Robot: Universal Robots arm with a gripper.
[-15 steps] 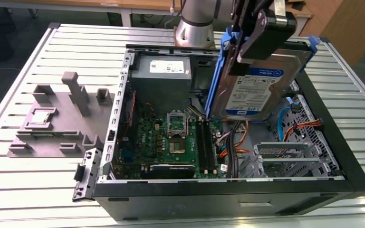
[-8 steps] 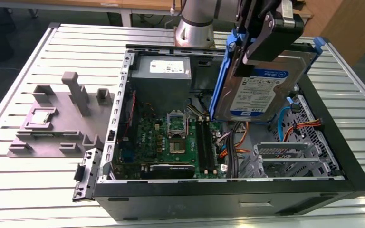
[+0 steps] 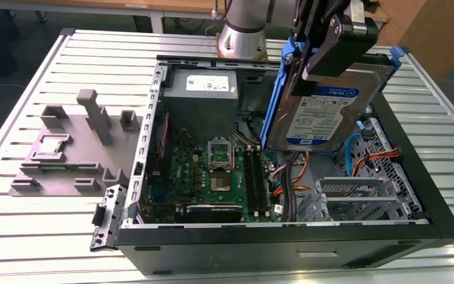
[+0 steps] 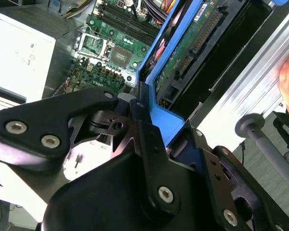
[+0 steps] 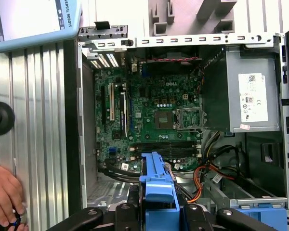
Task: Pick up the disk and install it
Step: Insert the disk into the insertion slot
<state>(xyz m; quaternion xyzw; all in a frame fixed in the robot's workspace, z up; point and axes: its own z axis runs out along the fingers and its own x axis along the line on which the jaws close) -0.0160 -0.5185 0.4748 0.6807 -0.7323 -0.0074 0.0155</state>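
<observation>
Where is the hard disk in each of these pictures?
Exterior view: the disk hangs over the open case, held by the gripper.
Second wrist view: its blue-framed underside runs out from the gripper.
First wrist view: its blue carrier edge, before the motherboard.
Shared landmark: the grey power supply.

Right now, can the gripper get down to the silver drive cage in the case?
Probably yes: the gripper, shut on the disk, hangs over the open case, and nothing covers the drive cage. Orange cables beside it may snag.
</observation>
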